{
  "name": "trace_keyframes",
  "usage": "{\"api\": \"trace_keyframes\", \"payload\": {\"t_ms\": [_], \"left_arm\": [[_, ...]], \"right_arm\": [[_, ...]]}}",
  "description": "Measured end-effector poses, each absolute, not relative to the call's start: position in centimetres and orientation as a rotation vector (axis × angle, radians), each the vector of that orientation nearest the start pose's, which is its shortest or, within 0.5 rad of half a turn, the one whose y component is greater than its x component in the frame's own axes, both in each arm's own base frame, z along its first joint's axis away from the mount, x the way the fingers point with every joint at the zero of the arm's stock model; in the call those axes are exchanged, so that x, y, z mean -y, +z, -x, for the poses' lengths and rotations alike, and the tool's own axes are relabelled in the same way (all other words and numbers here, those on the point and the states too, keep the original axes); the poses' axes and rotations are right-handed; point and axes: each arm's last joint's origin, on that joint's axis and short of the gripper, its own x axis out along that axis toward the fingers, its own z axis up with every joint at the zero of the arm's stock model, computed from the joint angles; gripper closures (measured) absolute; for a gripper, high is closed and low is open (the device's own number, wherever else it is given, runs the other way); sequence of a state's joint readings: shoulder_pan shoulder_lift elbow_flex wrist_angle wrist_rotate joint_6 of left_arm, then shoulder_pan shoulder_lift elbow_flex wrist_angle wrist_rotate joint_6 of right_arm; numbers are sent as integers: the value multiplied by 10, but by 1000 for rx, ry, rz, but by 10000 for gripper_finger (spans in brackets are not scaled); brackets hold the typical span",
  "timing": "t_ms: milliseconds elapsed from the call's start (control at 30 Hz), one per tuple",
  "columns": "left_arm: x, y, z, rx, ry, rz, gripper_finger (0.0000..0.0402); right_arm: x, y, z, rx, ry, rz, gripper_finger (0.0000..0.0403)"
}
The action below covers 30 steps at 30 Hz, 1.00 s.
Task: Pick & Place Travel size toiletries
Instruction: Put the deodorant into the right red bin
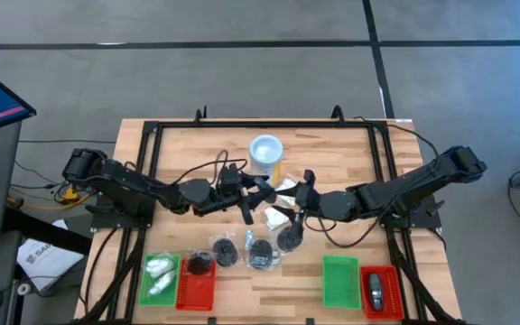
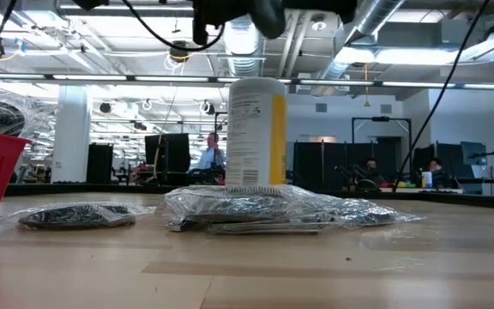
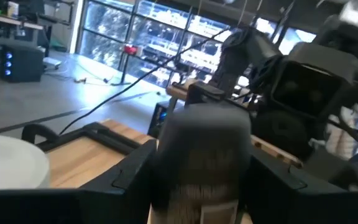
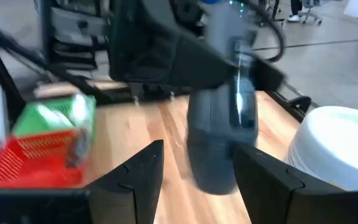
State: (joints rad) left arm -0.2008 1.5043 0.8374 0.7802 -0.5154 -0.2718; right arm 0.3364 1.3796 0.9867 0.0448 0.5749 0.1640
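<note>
Mid-table, L gripper (image 1: pixel 245 200) & R gripper (image 1: pixel 303 191) meet tip to tip. Each wrist view shows fingers pinching a dark grey oblong clear-wrapped piece (image 3: pixel 201 155) held off the wood; can't tell if it's one pc or two. Looks like a handover/carry step. Next, prob.: one side lets go, R arm swings back toward the red mesh tray (image 1: pixel 379 271) well behind it.

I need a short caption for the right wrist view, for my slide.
Right pincer grips a dark grey oblong piece above the table, beside the white tub.
</note>
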Motion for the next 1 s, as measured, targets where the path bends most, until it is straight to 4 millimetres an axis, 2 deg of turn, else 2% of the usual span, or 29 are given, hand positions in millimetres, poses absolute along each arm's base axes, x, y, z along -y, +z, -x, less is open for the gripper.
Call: {"api": "trace_keyframes", "payload": {"t_ms": [267,667,1000], "left_arm": [[52,268,-327,140,299,324,216],[57,265,-328,105,269,312,216],[57,266,-327,117,294,304,215]], "right_arm": [[-89,280,-305,-329,-258,36,221],[-85,293,-301,-275,-267,14,221],[-78,290,-304,-285,-292,-24,221]]}}
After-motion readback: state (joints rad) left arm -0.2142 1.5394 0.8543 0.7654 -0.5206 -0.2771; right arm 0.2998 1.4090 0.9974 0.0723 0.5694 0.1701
